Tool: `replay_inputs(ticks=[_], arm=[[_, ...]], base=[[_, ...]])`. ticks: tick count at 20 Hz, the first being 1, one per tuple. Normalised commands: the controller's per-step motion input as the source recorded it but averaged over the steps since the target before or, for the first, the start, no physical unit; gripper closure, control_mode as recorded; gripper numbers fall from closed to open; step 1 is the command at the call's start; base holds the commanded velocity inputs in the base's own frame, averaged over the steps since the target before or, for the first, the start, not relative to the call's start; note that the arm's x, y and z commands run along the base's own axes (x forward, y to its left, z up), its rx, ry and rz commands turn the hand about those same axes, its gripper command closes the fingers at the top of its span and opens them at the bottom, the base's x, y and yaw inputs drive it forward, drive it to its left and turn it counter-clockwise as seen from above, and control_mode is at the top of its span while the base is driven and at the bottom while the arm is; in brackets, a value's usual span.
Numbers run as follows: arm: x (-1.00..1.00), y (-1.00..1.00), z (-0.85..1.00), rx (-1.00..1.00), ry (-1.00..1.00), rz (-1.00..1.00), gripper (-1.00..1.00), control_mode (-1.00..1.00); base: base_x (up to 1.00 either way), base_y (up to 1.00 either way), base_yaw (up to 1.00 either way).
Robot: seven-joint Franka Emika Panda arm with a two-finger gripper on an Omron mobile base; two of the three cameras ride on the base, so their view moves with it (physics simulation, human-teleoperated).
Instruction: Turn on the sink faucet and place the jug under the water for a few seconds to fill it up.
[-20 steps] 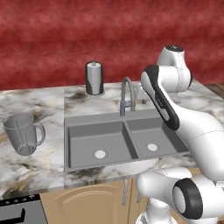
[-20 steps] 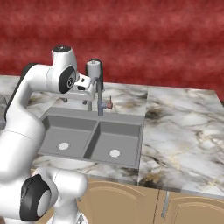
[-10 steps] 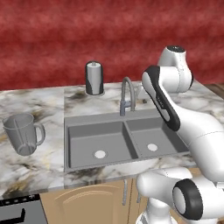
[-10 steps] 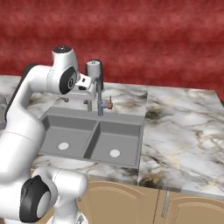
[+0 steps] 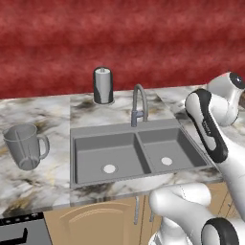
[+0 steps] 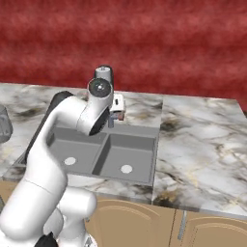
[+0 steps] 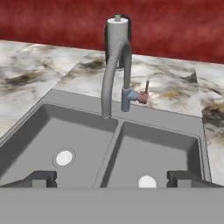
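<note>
The tall grey gooseneck sink faucet (image 5: 139, 103) stands behind the dark double-basin sink (image 5: 136, 179), and no water runs from it. In the hand view the sink faucet (image 7: 108, 74) rises just ahead, its spout over the left basin. Its small reddish side lever (image 7: 144, 94) sticks up on the right. My gripper (image 7: 113, 180) is open, hovering over the near side of the sink (image 7: 153, 119), holding nothing. The translucent jug (image 5: 26, 146) stands upright on the counter left of the sink, far from the gripper.
A paper towel holder stands on the counter behind the faucet, against the red wall. My wrist and gripper partly hide the faucet in the right base view. Marble counter (image 6: 202, 144) stretches right of the sink.
The arm has swung to the right, in front of the faucet. The jug, paper towel holder and faucet have not moved.
</note>
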Motion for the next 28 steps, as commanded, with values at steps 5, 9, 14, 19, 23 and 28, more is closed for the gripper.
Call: replay_inputs(ticks=[5, 9, 14, 19, 23, 28], arm=[[0.35, -0.34, -0.1, 0.07, -0.42, 0.34, -1.0, -1.0], [0.64, -0.26, -0.06, 0.04, -0.31, 0.27, -1.0, -1.0], [0.35, -0.16, -0.01, 0.0, -0.23, 0.27, -1.0, -1.0], [0.49, -0.01, -0.1, 0.0, -0.05, 0.28, -1.0, -1.0], [0.51, 0.0, -0.21, 0.0, 0.0, 0.24, -1.0, -1.0], [0.6, 0.0, -0.28, 0.0, 0.0, 0.14, -1.0, -1.0]], base=[[0.0, 0.0, 0.0], [0.0, 0.0, 0.0], [0.0, 0.0, 0.0], [0.0, 0.0, 0.0], [0.0, 0.0, 0.0], [0.0, 0.0, 0.0]])
